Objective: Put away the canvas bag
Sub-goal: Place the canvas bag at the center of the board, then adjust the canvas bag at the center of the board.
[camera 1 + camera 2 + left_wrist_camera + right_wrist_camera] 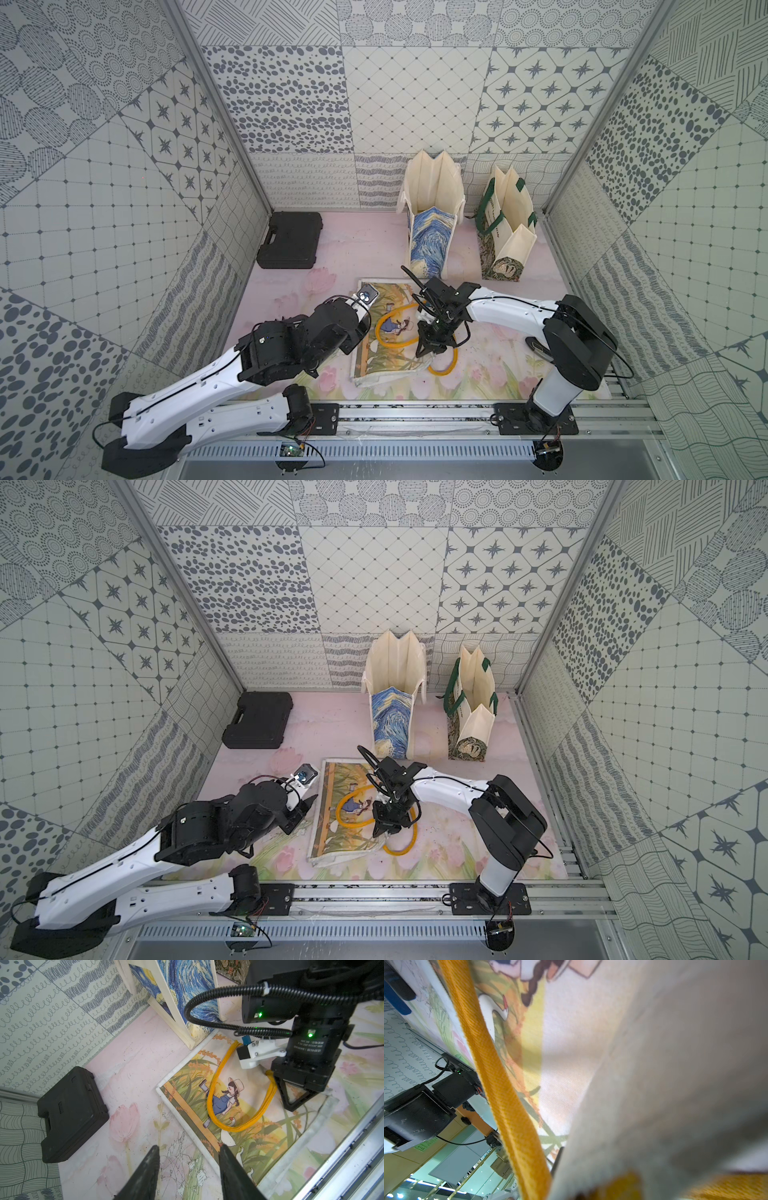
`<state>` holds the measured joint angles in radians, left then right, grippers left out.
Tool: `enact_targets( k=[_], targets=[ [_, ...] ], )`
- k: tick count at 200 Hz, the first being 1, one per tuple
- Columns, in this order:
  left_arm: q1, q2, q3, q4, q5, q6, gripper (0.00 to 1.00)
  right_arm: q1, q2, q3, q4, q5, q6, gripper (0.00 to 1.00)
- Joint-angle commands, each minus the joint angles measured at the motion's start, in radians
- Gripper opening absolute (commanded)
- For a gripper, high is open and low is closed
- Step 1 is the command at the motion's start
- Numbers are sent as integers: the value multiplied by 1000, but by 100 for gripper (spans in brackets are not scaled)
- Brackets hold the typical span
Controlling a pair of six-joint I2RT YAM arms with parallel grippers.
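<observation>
The canvas bag lies flat on the table near the front, so the right gripper, jaws seemingly pinched on its cloth by the yellow handles, can lift that edge, while the left gripper hovers spread and empty alongside

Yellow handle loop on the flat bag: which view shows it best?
Left wrist: the yellow handle loop lies nearly whole on the canvas bag. In both top views the right arm covers part; right wrist shows one strap.
</observation>
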<state>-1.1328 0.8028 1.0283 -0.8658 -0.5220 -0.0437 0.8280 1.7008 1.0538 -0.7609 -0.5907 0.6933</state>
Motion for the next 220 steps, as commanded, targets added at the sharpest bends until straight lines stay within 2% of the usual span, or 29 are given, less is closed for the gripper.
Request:
enact_targets(
  k=[1,16,28,87,115,138,189,202,220],
  targets=[
    [32,6,18,19,-62,-37,48,16,17,22,22,-16,-31,29],
    [67,22,26,2,-18,-50,48,16,-21,-14,68,-45,-33,46],
    [95,33,22,6,23,-54,48,16,-66,-46,76,-39,-33,51],
    [229,140,6,80,194,-105,49,16,-296,-130,-83,70,-39,51],
    [261,169,7,114,241,-117,49,14,-354,-64,-245,246,-86,51],
    [267,172,10,132,252,-115,49,14,-342,-2,-321,359,-112,51],
    [294,198,11,111,283,-130,50,47,-225,105,-201,297,-86,47],
    [351,210,10,107,336,-171,49,69,-159,168,-176,289,-87,46],
    [493,223,-2,105,472,-236,49,99,-56,270,-134,281,-76,46]
  ],
)
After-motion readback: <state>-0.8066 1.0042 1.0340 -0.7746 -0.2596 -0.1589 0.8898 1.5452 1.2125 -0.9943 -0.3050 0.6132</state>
